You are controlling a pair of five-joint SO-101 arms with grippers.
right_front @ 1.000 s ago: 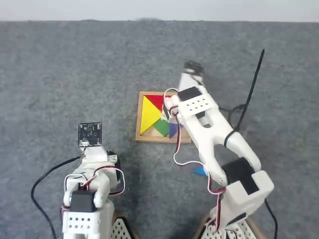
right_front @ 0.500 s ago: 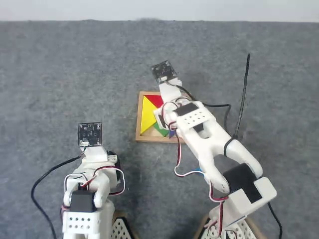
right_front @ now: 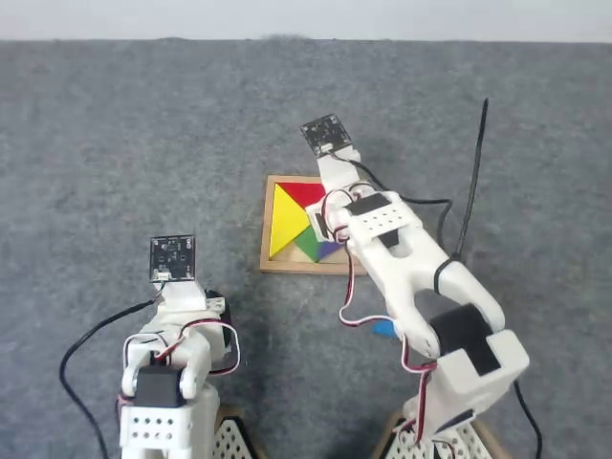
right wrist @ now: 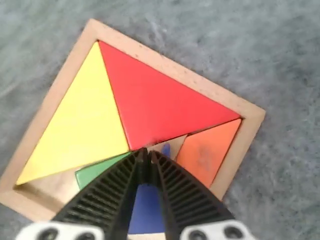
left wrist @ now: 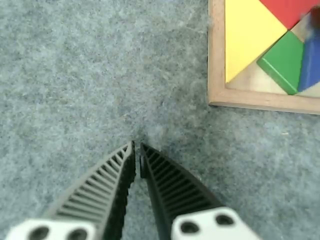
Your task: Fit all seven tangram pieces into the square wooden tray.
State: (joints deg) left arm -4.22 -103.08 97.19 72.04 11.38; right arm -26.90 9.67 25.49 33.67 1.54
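The square wooden tray (right_front: 301, 269) lies mid-table. Inside it are a big yellow triangle (right wrist: 80, 130), a big red triangle (right wrist: 160, 100), an orange piece (right wrist: 205, 155), a green piece (right wrist: 95, 172) and a dark blue piece (right wrist: 147, 202). My right gripper (right wrist: 145, 152) is shut and empty, its tips over the tray's centre where the red, green and blue pieces meet. My left gripper (left wrist: 137, 146) is shut and empty above bare carpet, short of the tray's near-left corner (left wrist: 216, 100). A light blue piece (right_front: 384, 328) lies on the carpet beside the right arm.
Grey carpet (right_front: 143, 134) covers the table, with open room left and behind the tray. The right arm (right_front: 411, 277) stretches across the tray's right side. The left arm (right_front: 167, 335) is folded at the front left. A black cable (right_front: 473, 182) runs right of the tray.
The right arm swung left from the tray's right edge to over its middle, its wrist turning, then eased slightly back to the right. The left arm stayed still.
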